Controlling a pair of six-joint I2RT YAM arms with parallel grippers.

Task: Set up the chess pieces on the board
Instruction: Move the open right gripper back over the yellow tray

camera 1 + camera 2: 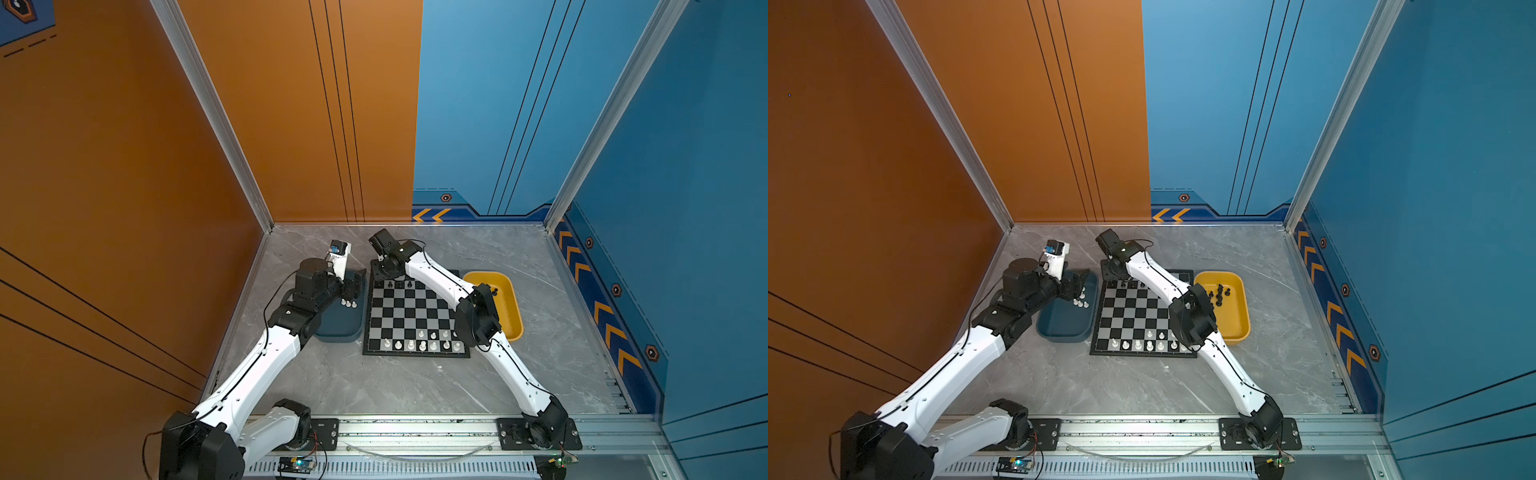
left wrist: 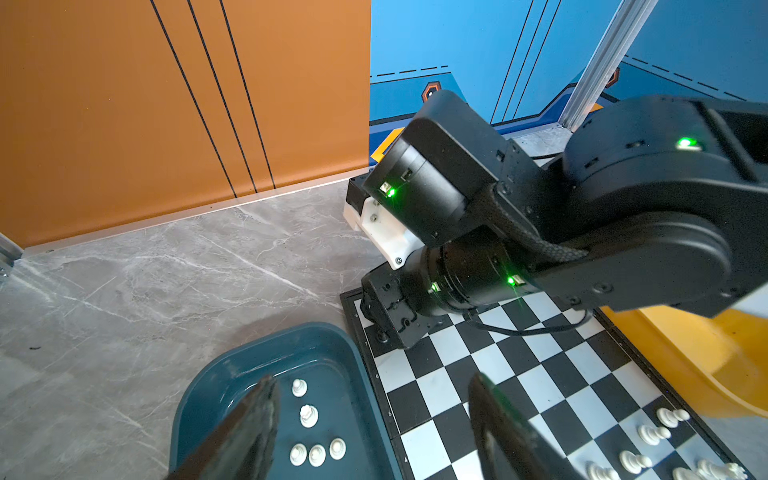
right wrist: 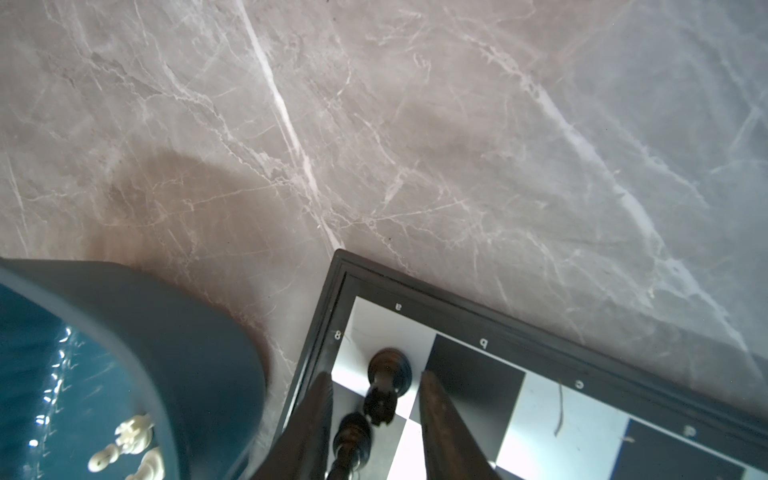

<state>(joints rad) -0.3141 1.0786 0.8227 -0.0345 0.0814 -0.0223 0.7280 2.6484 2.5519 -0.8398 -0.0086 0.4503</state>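
Observation:
The board [image 1: 399,322] [image 1: 1133,316] lies mid-table. Several white chess pieces [image 1: 422,345] stand along its near rows, and a few black ones [image 1: 409,284] on its far row. My right gripper [image 3: 376,375] [image 1: 380,274] is over the far left corner, open. A black rook [image 3: 388,365] stands on the corner square between its fingers, with a gap on each side. A second black piece [image 3: 353,432] stands one square nearer. My left gripper [image 2: 372,378] [image 1: 353,286] hangs open and empty above the dark blue tray [image 2: 208,399], over several white pieces [image 2: 309,415].
The yellow tray [image 1: 1237,316] right of the board holds several black pieces [image 1: 1219,291]. The right arm [image 1: 436,282] stretches diagonally over the board's far right part. Orange and blue walls close in the table at the back and sides.

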